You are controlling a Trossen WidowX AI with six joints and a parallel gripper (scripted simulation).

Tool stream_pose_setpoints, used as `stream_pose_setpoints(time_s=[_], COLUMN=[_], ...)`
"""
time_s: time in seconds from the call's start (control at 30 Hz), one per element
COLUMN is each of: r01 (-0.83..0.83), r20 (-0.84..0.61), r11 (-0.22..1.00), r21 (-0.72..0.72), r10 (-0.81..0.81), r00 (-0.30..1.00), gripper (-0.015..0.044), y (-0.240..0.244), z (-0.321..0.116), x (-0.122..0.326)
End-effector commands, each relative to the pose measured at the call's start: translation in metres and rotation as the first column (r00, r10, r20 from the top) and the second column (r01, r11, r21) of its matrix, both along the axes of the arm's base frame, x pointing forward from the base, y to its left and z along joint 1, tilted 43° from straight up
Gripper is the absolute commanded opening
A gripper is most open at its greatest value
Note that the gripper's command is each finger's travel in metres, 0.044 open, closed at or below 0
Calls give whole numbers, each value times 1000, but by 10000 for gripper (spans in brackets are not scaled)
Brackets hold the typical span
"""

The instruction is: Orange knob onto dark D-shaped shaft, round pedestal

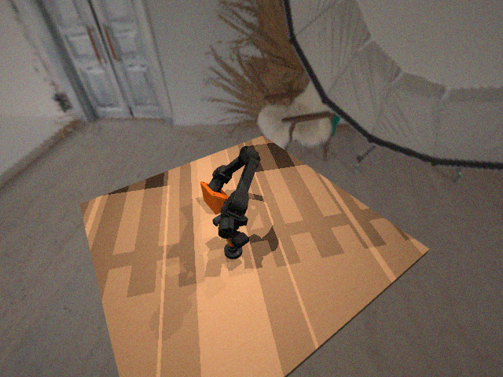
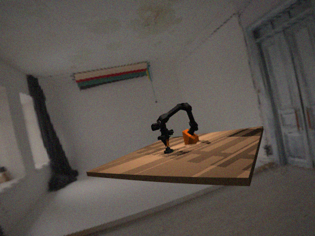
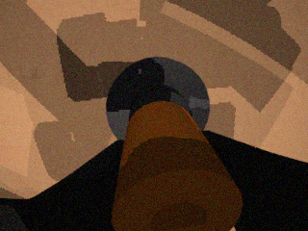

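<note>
The orange knob point(image 1: 230, 243) point(image 2: 167, 143) point(image 3: 166, 159) is a long, roughly cylindrical piece. My gripper point(image 3: 164, 142) is shut on the orange knob and holds it upright over the dark round pedestal point(image 1: 233, 253) point(image 2: 168, 151) point(image 3: 190, 79). In the exterior view a short dark part shows between the knob's lower end and the pedestal's wide base, so the knob is not down on the base. In the wrist view the knob's lower end covers the pedestal's middle and hides the shaft. The shaft's flat side and whether the knob touches the shaft cannot be seen.
The arm's orange base block point(image 1: 214, 199) point(image 2: 190, 137) stands behind the pedestal on the wooden table top point(image 1: 227, 316) point(image 2: 162, 170). Patches of shadow and light cross the table. The table's edges lie well away from the pedestal.
</note>
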State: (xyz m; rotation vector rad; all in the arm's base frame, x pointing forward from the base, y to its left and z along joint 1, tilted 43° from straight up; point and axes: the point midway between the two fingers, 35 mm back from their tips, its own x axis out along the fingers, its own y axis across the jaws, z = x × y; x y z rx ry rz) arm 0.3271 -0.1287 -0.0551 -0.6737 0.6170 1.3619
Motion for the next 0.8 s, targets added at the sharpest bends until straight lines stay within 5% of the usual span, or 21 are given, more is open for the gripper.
stream_pose_setpoints(time_s=[0.0,0.77], r01=[1,1], r20=[9,9], r11=[1000,1000], r21=[-7,-7], r10=[-1,-1], r00=[1000,1000], gripper=[0,0], y=[-2,-3], z=[4,0], x=[2,4])
